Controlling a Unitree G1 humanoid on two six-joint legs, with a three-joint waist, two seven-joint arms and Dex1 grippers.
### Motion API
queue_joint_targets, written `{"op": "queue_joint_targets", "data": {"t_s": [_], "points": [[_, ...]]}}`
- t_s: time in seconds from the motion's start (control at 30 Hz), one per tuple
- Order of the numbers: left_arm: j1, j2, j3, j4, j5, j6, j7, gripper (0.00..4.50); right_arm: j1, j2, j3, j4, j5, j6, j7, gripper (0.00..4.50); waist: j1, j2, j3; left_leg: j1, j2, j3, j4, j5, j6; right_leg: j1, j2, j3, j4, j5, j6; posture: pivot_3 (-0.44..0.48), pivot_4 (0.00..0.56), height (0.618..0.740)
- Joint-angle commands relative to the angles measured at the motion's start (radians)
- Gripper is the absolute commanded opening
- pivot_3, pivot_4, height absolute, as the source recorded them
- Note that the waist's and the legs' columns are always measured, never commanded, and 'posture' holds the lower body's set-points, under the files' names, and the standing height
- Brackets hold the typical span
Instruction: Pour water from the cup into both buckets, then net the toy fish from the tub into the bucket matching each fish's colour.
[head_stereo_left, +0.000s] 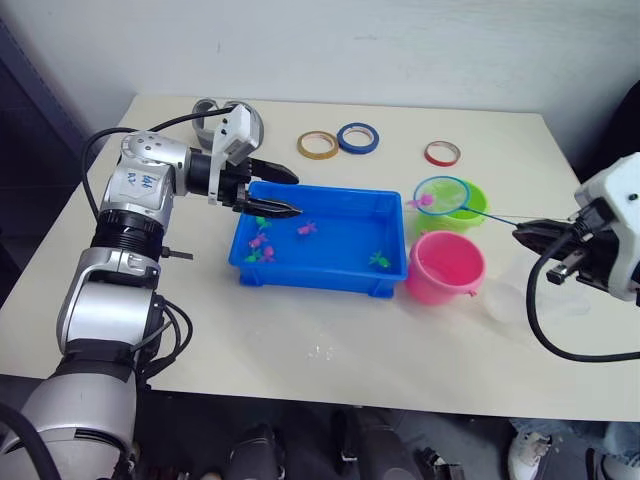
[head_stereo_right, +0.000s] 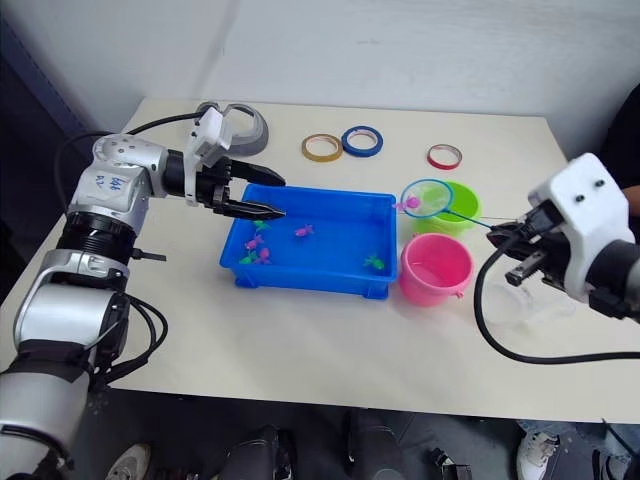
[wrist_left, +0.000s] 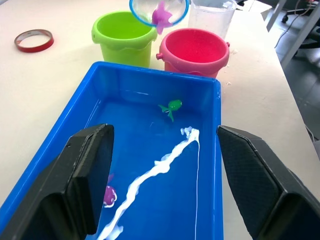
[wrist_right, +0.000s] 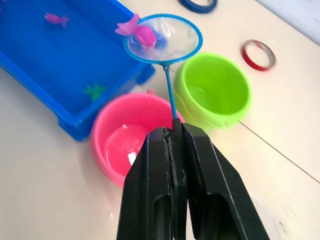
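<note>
On the table (head_stereo_left: 300, 340) we see the tub (head_stereo_left: 330, 272) at centre, fish in its water; at its 3 o'clock stand the pink bucket (head_stereo_left: 445, 268) and green bucket (head_stereo_left: 470, 200); our left hand (head_stereo_left: 285, 195), fingers apart, hovers over the tub's 9 o'clock end; our right hand (wrist_right: 176, 132) clamps the net (wrist_right: 164, 39), holding a pink fish (wrist_right: 141, 33) beside the green bucket.
</note>
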Motion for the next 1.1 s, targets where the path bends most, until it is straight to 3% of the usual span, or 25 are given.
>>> {"op": "queue_joint_targets", "data": {"t_s": [0.03,0.17,0.47,1.1], "points": [[-0.06,-0.018,0.009,0.075,0.025,-0.065,-0.022,3.6,0.124,-0.048,-0.134,-0.085,-0.017,0.02,0.011,0.0,-0.002,0.0,0.0,0.0,0.0,0.0,0.0,0.0,0.0,0.0,0.0,0.0,0.0,0.0,0.0,0.0,0.15,0.693],[-0.08,-0.035,0.015,0.123,0.041,-0.097,-0.031,3.6,0.282,-0.08,-0.156,-0.133,-0.066,-0.046,-0.011,0.0,-0.001,0.0,0.0,0.0,0.0,0.001,0.0,0.0,0.0,0.0,0.0,0.0,0.001,0.0,0.0,0.0,0.15,0.693],[-0.101,-0.047,0.023,0.169,0.061,-0.126,-0.046,3.6,0.509,-0.145,-0.075,-0.2,-0.256,-0.365,-0.072,0.0,-0.001,0.0,0.0,0.001,0.0,0.001,0.0,0.001,-0.001,0.0,0.0,0.0,0.001,0.0,0.0,0.0,0.15,0.693],[-0.116,-0.047,0.028,0.183,0.071,-0.136,-0.054,3.6,0.682,-0.269,-0.046,-0.186,-0.71,-0.917,0.125,0.0,0.001,0.0,0.0,0.002,0.0,0.001,0.001,0.001,-0.002,0.001,0.001,0.0,0.002,0.0,0.001,0.0,0.15,0.693]]}}
